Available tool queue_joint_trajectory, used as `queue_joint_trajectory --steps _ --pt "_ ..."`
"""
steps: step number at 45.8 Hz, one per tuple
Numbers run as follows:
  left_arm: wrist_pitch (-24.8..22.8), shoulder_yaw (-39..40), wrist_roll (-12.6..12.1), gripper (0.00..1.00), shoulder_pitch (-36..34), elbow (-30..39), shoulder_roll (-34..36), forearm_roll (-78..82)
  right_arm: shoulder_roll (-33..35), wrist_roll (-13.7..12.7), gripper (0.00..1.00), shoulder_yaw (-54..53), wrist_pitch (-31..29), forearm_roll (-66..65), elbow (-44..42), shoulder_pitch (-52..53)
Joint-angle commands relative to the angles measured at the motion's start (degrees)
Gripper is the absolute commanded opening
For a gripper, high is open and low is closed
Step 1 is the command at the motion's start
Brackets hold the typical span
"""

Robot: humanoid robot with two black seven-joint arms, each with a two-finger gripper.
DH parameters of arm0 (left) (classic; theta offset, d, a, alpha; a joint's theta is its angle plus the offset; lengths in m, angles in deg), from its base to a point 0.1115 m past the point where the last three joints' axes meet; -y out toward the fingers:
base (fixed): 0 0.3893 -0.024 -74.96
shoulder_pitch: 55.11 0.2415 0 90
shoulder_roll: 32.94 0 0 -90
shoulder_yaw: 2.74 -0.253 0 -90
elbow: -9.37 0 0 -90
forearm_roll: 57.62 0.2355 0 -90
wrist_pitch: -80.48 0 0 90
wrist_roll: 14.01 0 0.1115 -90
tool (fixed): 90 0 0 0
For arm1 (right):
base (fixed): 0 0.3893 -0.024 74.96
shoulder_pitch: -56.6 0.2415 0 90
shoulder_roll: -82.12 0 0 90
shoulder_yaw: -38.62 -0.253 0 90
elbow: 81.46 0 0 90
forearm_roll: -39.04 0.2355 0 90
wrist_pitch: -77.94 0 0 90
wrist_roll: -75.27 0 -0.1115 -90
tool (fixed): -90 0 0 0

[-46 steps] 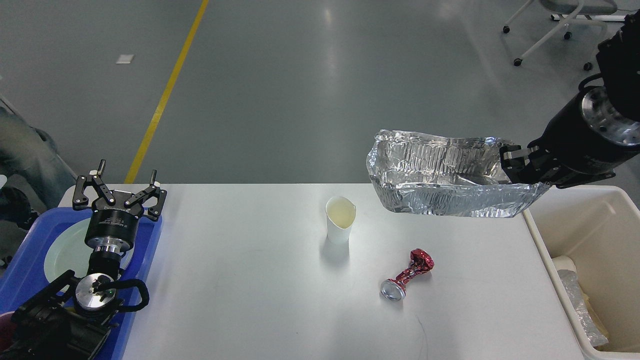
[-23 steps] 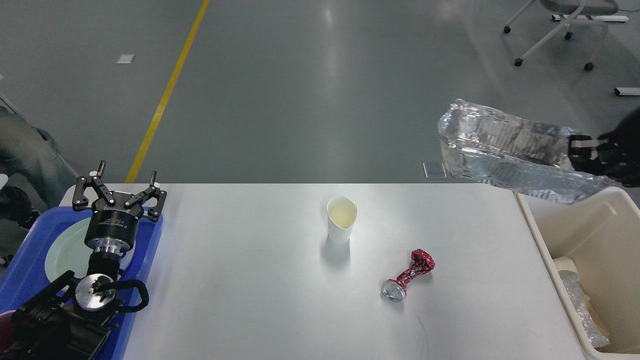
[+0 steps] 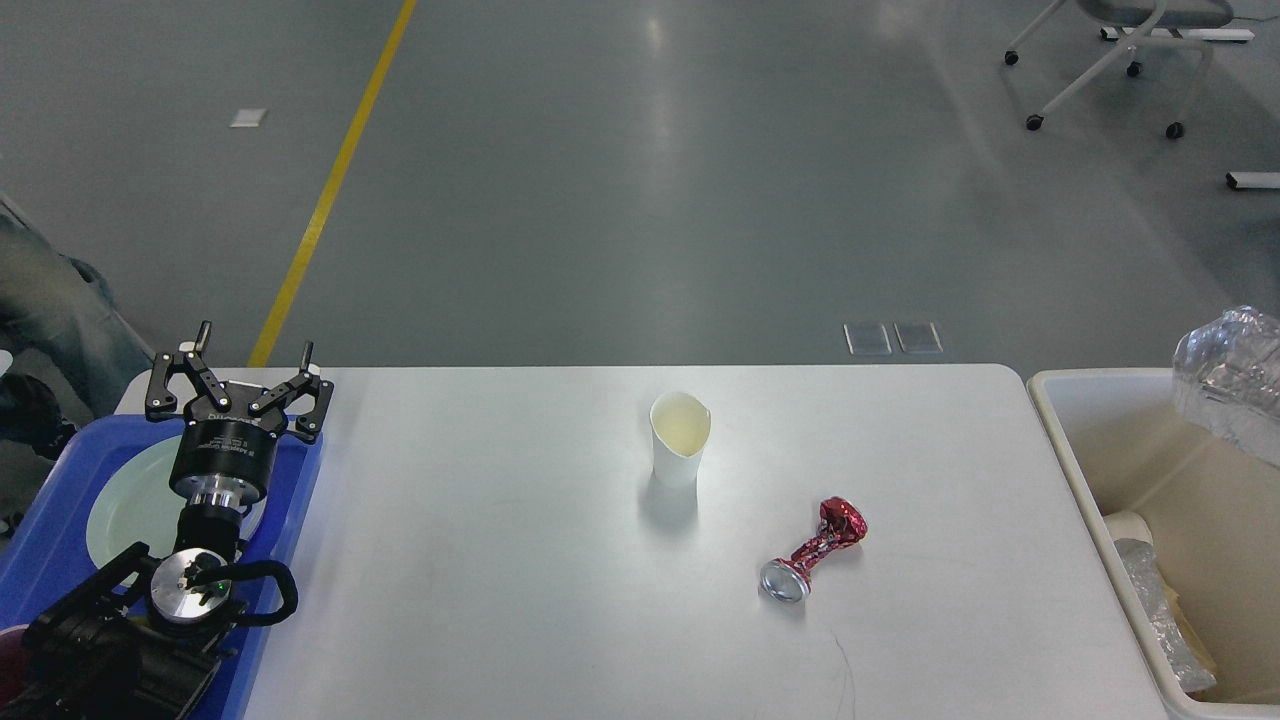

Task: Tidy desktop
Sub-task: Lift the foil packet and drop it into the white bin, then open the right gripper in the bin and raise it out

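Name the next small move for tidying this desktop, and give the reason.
Probably drop the foil tray into the cream bin: it already hangs over the bin. The paper cup and crushed can remain on the desktop.

Left gripper (image 3: 238,372), jaws spread wide.

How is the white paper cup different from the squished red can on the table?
The white paper cup stands upright, while the crushed red metal can lies on its side. The cup is plain white; the can is shiny red with a silver end. The cup keeps most of its shape, only its rim pinched, but the can is twisted thin in the middle. Both rest on the white desktop, apart from each other.
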Motion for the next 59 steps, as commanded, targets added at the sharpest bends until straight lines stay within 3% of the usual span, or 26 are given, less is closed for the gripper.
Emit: queue_joint_trajectory --steps 1,10,19,31,53,59 --pt "0.00 0.00 0.00 0.96 0.00 0.00 0.00 -0.01 -0.79 -0.05 0.00 -16.15 2.91 0.20 -11.60 -19.57" --pt "0.00 0.00 0.00 0.96 0.00 0.00 0.00 0.00 -10.62 0.04 0.00 -32.16 8.62 0.20 -30.32 -43.22" --pt "0.00 0.00 0.00 0.96 0.00 0.00 0.00 -0.01 -23.63 -0.05 0.00 -39.29 16.89 0.46 -47.64 -57.39" --pt "0.00 0.00 0.00 0.96 0.00 0.00 0.00 0.00 -27.77 -0.66 0.00 -42.10 20.23 0.64 -49.50 -61.26" --pt "0.00 0.00 0.00 0.96 0.00 0.00 0.00 0.00 -27.86 -0.93 0.00 -44.04 21.02 0.64 -48.97 -62.67" --pt "0.00 0.00 0.00 0.96 0.00 0.00 0.00 0.00 -28.04 -0.75 0.69 -44.13 23.56 0.72 -48.97 -62.85"
